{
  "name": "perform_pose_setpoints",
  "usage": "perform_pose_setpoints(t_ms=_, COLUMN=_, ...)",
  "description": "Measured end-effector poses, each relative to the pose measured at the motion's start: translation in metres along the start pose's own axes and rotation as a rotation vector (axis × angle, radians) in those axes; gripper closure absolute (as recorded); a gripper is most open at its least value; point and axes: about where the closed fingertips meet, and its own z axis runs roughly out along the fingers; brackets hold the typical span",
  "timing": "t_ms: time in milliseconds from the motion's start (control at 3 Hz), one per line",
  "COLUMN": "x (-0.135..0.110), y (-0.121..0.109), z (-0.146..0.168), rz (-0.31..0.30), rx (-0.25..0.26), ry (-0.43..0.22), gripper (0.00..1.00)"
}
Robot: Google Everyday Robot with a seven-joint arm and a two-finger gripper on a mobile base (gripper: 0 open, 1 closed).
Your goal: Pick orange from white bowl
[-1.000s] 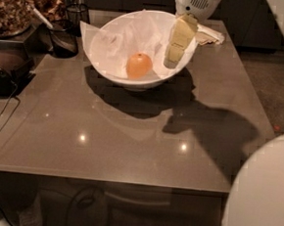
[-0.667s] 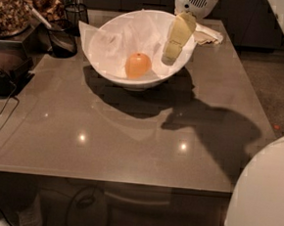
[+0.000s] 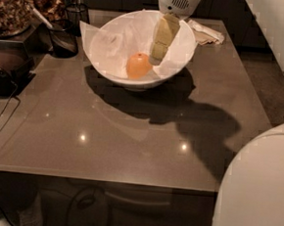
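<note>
Orange (image 3: 138,65) sits below pincer (image 3: 155,60), inside white bowl (image 3: 179,63).

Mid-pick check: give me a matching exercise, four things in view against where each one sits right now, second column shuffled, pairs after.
Things:
1. orange
2. gripper
3. dark cup
4. paper napkin

Places:
A. on the table, beyond the white bowl, near the far right corner
B. lying on the crumpled paper at the bowl's bottom
C. on the table, at the bowl's left in the picture
D. hovering above the bowl, higher than the orange

Pairs: 1-B, 2-D, 3-C, 4-A
</note>
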Motion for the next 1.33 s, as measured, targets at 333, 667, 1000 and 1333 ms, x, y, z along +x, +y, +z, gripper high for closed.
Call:
perform_pose_setpoints(t_ms=333, x=-0.011, y=-0.003, z=0.015, rz=-0.018, rx=-0.02, ry=0.018, gripper=0.12)
perform_pose_setpoints(t_ms=667, x=-0.012, y=-0.01, z=0.03, rz=-0.001, rx=-0.042, ry=0.026, gripper=0.21)
perform_pose_setpoints(t_ms=1000, x=-0.012, y=-0.015, z=0.043, rz=0.015, rx=-0.06, ry=0.037, gripper=0.28)
perform_pose_setpoints(t_ms=1333, x=-0.012, y=-0.018, z=0.059, rz=0.027, rx=-0.084, ry=0.049, gripper=0.28)
